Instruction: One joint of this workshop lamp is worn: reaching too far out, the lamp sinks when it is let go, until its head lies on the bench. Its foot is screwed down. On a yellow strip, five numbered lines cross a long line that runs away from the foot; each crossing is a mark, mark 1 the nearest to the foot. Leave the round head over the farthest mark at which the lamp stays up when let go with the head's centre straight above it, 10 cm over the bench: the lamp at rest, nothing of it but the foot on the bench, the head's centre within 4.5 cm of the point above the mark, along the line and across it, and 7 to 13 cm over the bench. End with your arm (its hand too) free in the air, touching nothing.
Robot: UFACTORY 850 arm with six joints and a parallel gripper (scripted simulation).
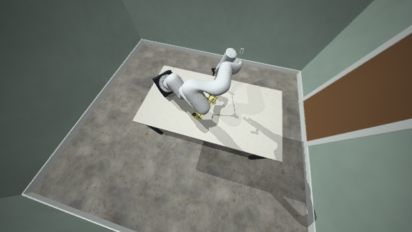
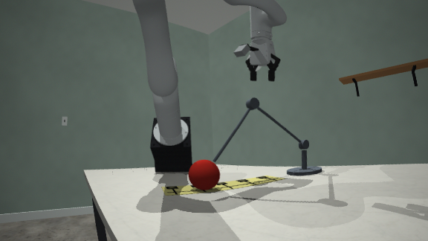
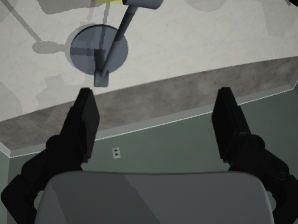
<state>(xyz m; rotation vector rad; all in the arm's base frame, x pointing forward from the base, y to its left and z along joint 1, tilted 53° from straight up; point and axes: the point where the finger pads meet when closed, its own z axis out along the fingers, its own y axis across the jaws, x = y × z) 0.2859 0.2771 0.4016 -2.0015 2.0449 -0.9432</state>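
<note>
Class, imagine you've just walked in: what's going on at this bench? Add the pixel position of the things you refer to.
A robot arm's open gripper [image 2: 262,79] [image 3: 155,102] hangs in the air above a jointed lamp [image 2: 253,103], holding nothing. The lamp's round red head [image 2: 204,175] is low over the far part of a numbered yellow strip [image 2: 172,191]; whether it touches the bench [image 2: 126,178] is hard to tell.

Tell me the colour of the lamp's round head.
The lamp's round head is red; it shows best in the exterior view.

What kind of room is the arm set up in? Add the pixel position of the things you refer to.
Probably a small workshop or lab room: a white bench [image 1: 250,136] [image 2: 122,186] carrying the arm and a jointed lamp [image 2: 253,103] [image 3: 117,42], a bracketed wooden shelf [image 2: 386,71], and a mottled, concrete-like floor [image 1: 125,157].
</note>
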